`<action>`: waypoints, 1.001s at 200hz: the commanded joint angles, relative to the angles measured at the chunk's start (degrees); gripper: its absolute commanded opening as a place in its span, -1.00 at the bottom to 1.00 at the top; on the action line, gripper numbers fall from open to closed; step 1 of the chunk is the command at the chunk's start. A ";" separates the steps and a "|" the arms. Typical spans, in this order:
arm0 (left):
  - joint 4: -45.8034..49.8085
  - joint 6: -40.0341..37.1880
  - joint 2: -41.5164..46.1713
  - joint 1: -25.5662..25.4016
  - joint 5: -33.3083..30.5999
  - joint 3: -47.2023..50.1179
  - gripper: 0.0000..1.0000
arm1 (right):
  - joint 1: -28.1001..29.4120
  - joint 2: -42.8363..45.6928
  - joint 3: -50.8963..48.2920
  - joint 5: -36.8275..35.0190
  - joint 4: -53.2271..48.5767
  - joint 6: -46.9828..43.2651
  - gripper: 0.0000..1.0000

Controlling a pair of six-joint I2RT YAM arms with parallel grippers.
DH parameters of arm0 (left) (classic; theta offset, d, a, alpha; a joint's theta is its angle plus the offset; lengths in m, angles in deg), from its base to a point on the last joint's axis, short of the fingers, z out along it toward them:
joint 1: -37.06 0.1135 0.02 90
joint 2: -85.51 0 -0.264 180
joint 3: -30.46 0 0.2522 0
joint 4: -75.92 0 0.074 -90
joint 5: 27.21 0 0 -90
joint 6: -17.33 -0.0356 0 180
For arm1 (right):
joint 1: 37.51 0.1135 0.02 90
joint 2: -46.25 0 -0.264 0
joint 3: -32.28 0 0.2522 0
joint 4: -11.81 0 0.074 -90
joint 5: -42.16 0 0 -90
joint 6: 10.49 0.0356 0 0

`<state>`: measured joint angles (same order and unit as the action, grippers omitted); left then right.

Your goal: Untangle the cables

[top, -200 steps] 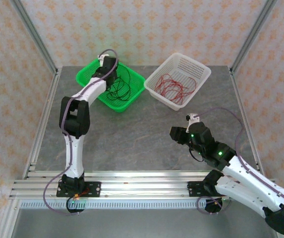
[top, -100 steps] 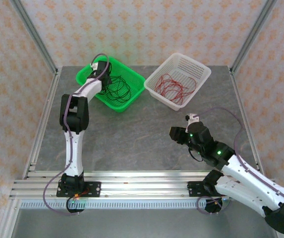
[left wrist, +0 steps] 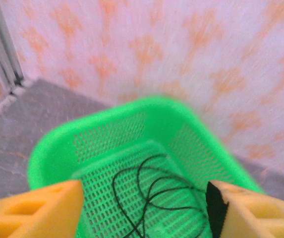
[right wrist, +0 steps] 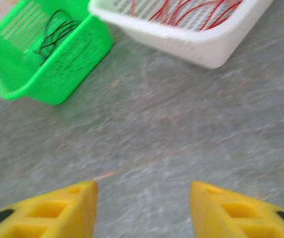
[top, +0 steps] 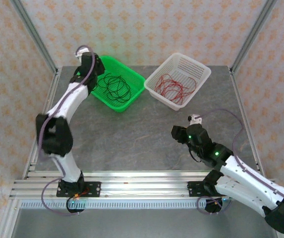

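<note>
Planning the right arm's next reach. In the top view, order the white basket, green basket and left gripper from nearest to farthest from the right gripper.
1. The white basket, at the back right, straight beyond the right gripper.
2. The green basket, back left of centre.
3. The left gripper, at the green basket's left end.

No text, label, brand mark, number or sign can be read anywhere in these views.
</note>
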<state>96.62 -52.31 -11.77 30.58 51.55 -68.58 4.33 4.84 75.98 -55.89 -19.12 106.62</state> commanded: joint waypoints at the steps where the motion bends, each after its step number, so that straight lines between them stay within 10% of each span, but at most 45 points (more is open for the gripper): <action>1: -12.04 -2.76 12.96 -0.46 -3.79 11.33 0.47 | -0.33 1.50 -4.06 -16.44 7.06 -3.09 0.34; 23: -22.53 -6.82 25.59 -0.46 -5.02 27.19 0.50 | -2.47 4.48 -8.87 -27.72 15.87 -6.41 0.77; 55: -47.94 -9.96 43.18 -0.31 -8.68 55.46 0.58 | -9.94 5.81 -16.45 -31.72 35.99 -18.16 0.85; 92: -43.56 -11.14 50.16 -0.19 -20.20 66.16 0.99 | -23.02 -3.42 -22.20 -23.21 54.36 -22.00 0.84; 129: -68.86 -14.95 41.66 1.47 -24.03 82.16 0.99 | -31.89 -18.76 -27.18 -11.23 75.81 -24.28 0.79; 166: -88.09 -15.16 22.72 2.55 -14.73 82.48 0.99 | -36.14 -26.60 -28.57 0.81 90.92 -26.80 0.79; 200: -86.91 -16.26 13.14 4.71 -6.29 76.52 0.99 | -37.88 -35.33 -23.24 9.19 89.96 -31.64 0.78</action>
<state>17.37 -66.67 5.94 33.91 36.79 12.64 -32.80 -25.21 49.55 -55.56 62.65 79.78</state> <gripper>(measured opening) 0.995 0.889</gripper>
